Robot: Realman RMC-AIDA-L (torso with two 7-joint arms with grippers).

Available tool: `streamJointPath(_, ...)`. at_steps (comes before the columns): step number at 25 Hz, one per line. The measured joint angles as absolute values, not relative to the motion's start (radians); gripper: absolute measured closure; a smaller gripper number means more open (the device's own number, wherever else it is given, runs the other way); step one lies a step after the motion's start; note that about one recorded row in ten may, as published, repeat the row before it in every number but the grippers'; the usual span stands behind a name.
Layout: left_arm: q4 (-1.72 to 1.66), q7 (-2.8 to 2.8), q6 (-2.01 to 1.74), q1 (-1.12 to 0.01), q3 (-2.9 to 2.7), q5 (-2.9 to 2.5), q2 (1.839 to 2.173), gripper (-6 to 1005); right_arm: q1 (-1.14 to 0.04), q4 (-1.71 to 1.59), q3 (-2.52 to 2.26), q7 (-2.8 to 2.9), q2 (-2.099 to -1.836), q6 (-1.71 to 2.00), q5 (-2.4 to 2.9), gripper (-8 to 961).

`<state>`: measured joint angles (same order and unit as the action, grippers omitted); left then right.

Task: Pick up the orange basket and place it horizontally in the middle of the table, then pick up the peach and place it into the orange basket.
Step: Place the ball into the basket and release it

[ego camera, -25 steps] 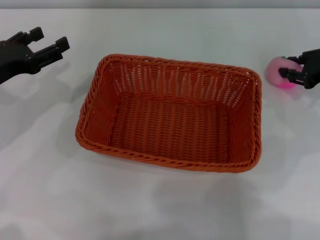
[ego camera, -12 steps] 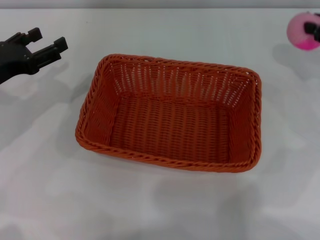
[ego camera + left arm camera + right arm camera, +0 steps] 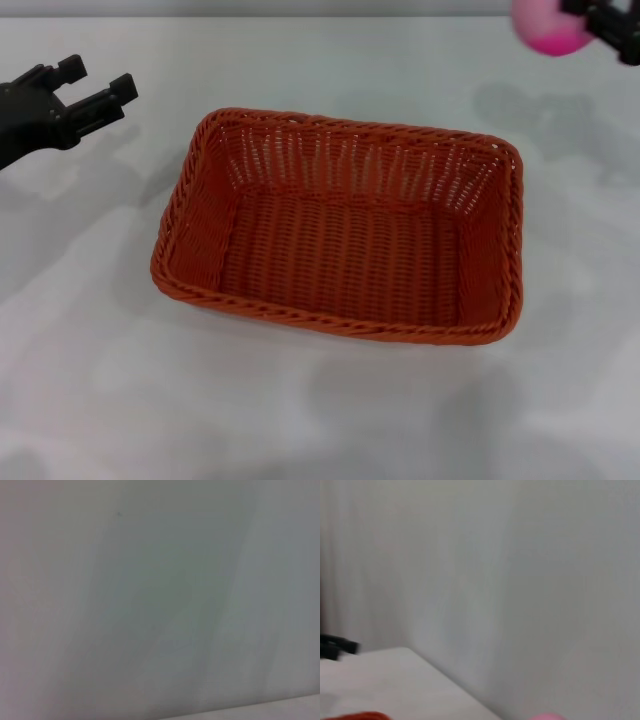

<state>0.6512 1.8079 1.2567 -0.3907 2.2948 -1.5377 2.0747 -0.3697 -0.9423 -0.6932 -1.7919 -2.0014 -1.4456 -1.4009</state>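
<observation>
- Head view: the orange basket (image 3: pixel 340 228) is being seen lying flat on the table (image 3: pixel 300 420), long side across the frame, centred, open side up, nothing inside it.
- Head view: the peach (image 3: pixel 550 27) is being held up at the upper right edge of the frame, partly cut off by the frame top, well apart from the basket and beyond its far right corner.
- Head view: the right gripper (image 3: pixel 598 17) is being seen at the upper right corner, clenched on the peach; only its dark fingers are showing, touching the fruit's right side.
- Head view: a faint shadow is being cast on the table below the peach, near the basket's far right corner.
- Head view: the left gripper (image 3: pixel 97 88) is being held at the upper left of the frame, fingers spread apart and gripping nothing, well apart from the basket's left rim.
- Left wrist view: only a plain pale surface is being shown; no task thing can be made out, and the arm's own fingers are not showing.
- Right wrist view: a sliver of the peach (image 3: pixel 547 716) is being seen at the lower edge, right of centre.
- Right wrist view: a strip of the basket (image 3: pixel 357 716) rim is being seen at the lower left edge, on the white table (image 3: pixel 395 685).
- Right wrist view: a dark object is showing at the left edge; what it is cannot be told.
</observation>
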Motion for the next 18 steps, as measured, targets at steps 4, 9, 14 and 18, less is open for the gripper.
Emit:
streamJointPath(4,0.649,1.816,1.259,-0.387,2.294,-1.536,2.076,148,-0.38,-0.893,-0.785,-1.811,-2.004,-1.455,-1.454,801)
streamJointPath(9,0.649,1.816,1.259,-0.378,2.295,-1.527,2.076,148,-0.38,-0.88,-0.935,-1.812,-2.005,-1.457,-1.487,832)
streamJointPath(14,0.649,1.816,1.259,-0.377,2.294,-1.524,2.077,149,-0.381,-0.887,-1.042,-1.815,-2.005,-1.472,-1.486,861)
streamJointPath(18,0.649,1.816,1.259,-0.377,2.29,-1.524,2.077,149,-0.383,-0.886,-1.103,-1.836,-2.003,-1.483,-1.47,887)
